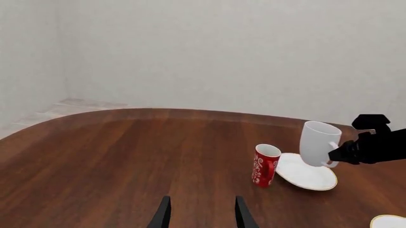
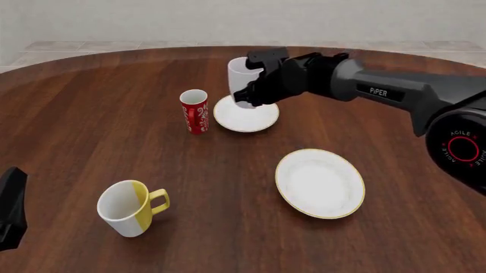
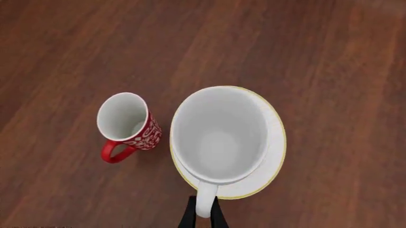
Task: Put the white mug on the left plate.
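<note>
We see a dark wooden table (image 2: 91, 85) with a rounded far edge, pale walls behind it. Our right gripper (image 3: 203, 216) pinches the handle of the mug (image 2: 240, 77), holding it upright above the small plate (image 2: 254, 120) near the far edge, beside a red cup (image 2: 195, 111). Whether mug and plate touch, we cannot tell. Our left gripper (image 1: 201, 213) has its fingers spread, holding nothing.

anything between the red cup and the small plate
No, only bare wood. In the front view the red cup stands just left of the small plate, with a narrow strip of table between them. The right wrist view shows the same gap.
</note>
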Tool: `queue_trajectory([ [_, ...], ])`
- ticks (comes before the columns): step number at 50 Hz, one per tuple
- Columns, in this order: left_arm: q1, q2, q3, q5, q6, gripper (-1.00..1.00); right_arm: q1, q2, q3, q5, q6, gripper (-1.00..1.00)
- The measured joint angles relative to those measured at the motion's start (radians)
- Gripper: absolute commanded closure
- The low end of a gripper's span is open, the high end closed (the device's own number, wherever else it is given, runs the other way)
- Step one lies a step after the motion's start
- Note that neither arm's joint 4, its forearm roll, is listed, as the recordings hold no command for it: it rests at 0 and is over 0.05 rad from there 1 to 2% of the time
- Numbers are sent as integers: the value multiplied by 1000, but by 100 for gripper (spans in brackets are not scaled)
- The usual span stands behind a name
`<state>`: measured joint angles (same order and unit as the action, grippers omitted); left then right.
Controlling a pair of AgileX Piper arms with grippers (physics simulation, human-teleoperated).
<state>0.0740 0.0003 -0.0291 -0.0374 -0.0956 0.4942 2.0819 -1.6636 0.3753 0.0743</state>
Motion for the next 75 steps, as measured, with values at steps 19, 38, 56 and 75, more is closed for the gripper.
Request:
queue_trajectory([
  [19,-4,0,4,2,3,-100,-3,11,-3,-9,-2,100],
  [38,-6,0,7,4,3,-100,-10,33,-13,-15,-4,100],
  [56,-5,0,7,4,1,-100,-20,61,-31,-17,-4,100],
  [75,-5,0,8,3,3,-100,-25,80,-42,-19,-8,100],
])
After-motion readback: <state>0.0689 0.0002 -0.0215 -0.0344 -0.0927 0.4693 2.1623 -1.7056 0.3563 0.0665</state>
